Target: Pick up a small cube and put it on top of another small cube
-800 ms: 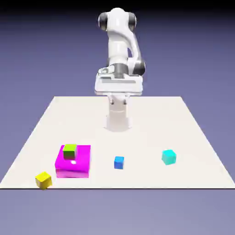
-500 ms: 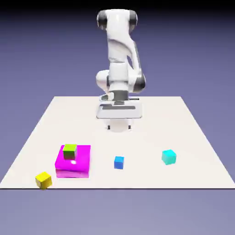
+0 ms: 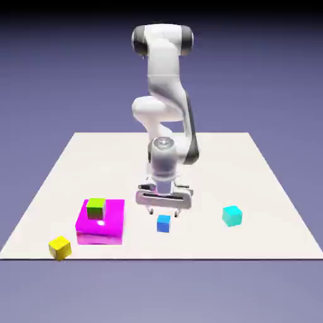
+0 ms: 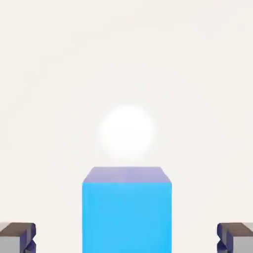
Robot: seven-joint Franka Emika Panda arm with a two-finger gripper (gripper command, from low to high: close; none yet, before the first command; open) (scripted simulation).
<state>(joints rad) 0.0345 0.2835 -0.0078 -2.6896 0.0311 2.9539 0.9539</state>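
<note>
A small blue cube (image 3: 164,223) sits on the white table near its front edge. My gripper (image 3: 164,213) hangs just above it, open, fingers spread to either side. In the hand view the blue cube (image 4: 127,210) fills the lower middle, with the grey fingertips (image 4: 17,237) at the two bottom corners, well apart from it. A cyan cube (image 3: 232,216) lies toward the exterior view's right. A yellow cube (image 3: 60,248) rests at the front left corner in that view. A small green cube (image 3: 96,207) stands on a flat magenta block (image 3: 101,222).
The white table (image 3: 252,170) ends just in front of the cubes. The magenta block with its green cube stands left of the gripper in the exterior view, about a hand's width away.
The arm has swung down and forward from high near its base. The gripper now hovers low over the blue cube. No cube has moved.
</note>
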